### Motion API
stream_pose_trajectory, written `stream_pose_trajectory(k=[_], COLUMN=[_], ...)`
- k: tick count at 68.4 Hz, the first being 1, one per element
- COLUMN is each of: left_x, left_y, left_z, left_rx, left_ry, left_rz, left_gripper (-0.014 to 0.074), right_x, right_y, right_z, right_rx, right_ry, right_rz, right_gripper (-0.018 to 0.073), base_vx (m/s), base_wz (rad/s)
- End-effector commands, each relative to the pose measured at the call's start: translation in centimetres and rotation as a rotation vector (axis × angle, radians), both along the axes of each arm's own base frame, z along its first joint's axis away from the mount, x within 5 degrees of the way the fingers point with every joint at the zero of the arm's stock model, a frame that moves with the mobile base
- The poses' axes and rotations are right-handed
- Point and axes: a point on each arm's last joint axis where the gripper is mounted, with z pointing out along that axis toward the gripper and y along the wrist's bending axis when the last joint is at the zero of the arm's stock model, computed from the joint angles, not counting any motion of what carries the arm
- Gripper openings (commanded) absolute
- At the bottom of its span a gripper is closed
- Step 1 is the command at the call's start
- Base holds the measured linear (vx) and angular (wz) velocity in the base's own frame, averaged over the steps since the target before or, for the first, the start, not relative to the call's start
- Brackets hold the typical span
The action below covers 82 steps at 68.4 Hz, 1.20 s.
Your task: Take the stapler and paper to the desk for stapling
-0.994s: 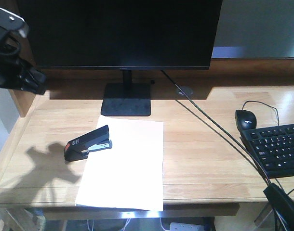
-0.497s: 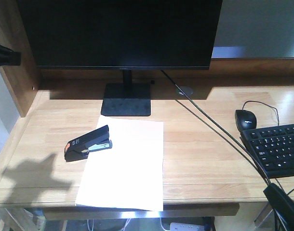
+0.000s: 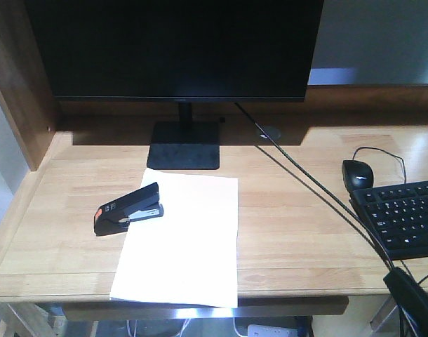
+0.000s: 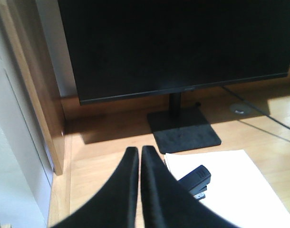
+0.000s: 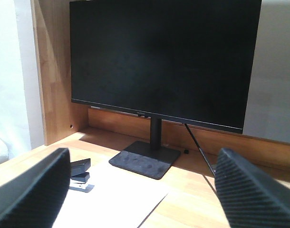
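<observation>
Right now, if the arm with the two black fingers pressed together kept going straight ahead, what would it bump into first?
Probably the monitor. The left gripper, shut and empty, points over the stapler and paper toward the monitor's stand and lower screen edge. If it is angled downward, it could meet the desk first; depth is unclear.

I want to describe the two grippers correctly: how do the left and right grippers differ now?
The left gripper has its fingers pressed nearly together and holds nothing; the right gripper is spread wide open, also empty. The left points down toward the stapler, the right toward the monitor. Both have black fingers.
</observation>
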Motion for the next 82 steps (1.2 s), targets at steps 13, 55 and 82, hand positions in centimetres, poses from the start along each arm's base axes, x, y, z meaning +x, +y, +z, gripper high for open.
stream_pose_trajectory(k=[13,55,82], left_x=[-6.7,-9.1,-9.1], left_y=[0.5,0.6,0.6], left_z=[-2.5,-6.5,-6.5], left_rx=[-0.033,-0.037,-0.037], left_ry=[-0.255,-0.321,-0.321], left_rz=[0.019,0.015,0.015], left_gripper=[-0.0006,-0.0006,-0.0006], right_x=[0.1,0.1,0.1], right_y=[-0.2,-0.2,-0.2], right_z=[0.9,0.9,0.9], right_rx=[-0.041,-0.041,-0.041], right_ry=[-0.042,-0.042,-0.042], right_rz=[-0.025,-0.025,-0.025], right_gripper=[0.0584,0.0584,0.0584], base_vx=[0.0,0.0,0.0], base_wz=[0.0,0.0,0.0])
